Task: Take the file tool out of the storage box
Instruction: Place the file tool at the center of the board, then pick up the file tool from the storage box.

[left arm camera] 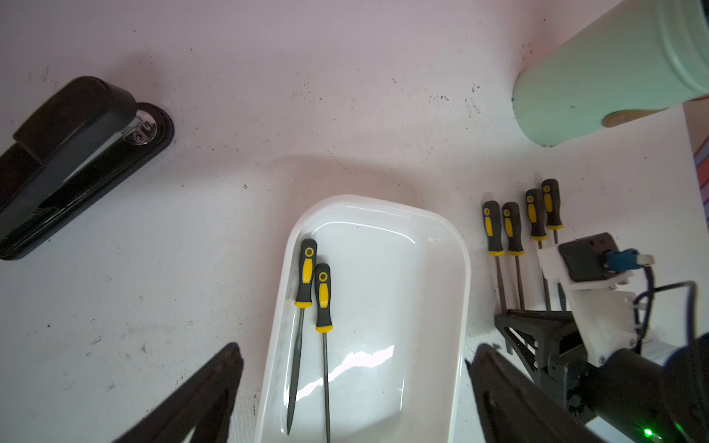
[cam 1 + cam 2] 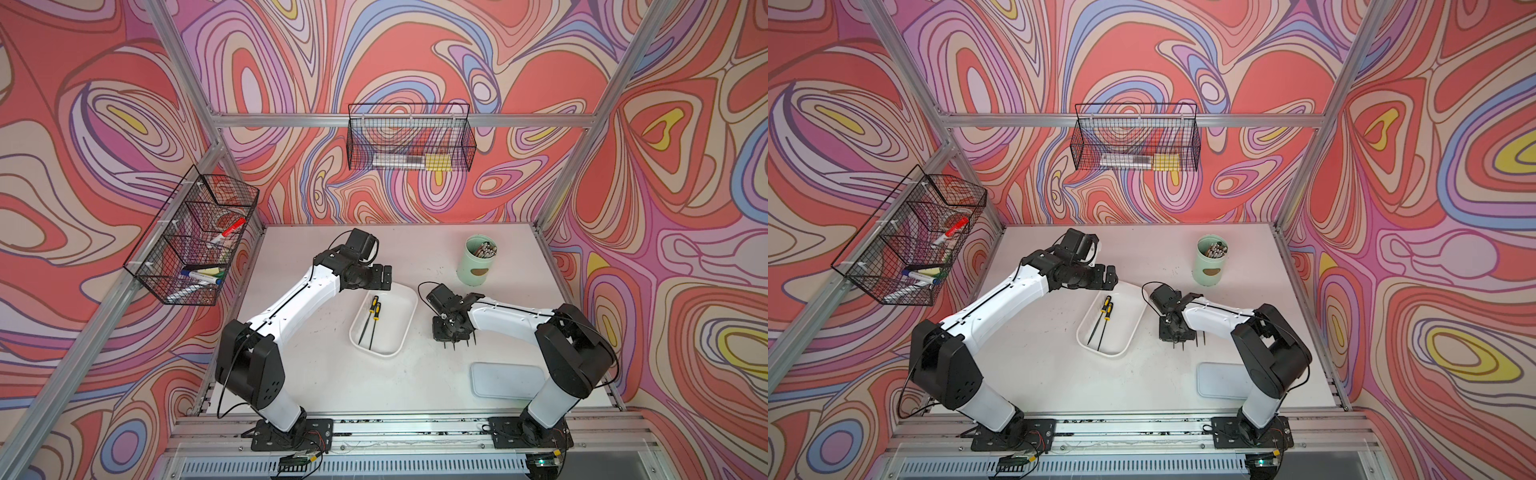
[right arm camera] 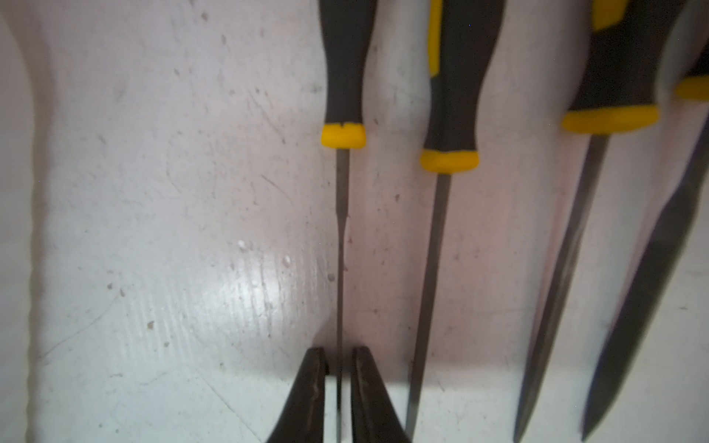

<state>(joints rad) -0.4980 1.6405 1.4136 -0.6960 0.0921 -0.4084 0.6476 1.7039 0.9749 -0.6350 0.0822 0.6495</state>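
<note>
Right wrist view cuts off the handles of 4 blurred files (image 3: 432,249), right gripper (image 3: 339,351) slightly parted around 1 shaft (image 3: 339,268); left gripper (image 1: 355,349) spread wide over the storage box (image 1: 368,200).

The pale, scuffed bench (image 2: 311,374) carries a white storage box (image 2: 395,316) near its middle. Four files (image 1: 514,230) lie side by side just beside the box. A mint-green cup (image 2: 478,266) stands toward the back, and a flat grey-blue lid (image 2: 507,380) lies near the front. A black stapler (image 1: 76,153) also lies on it.
</note>
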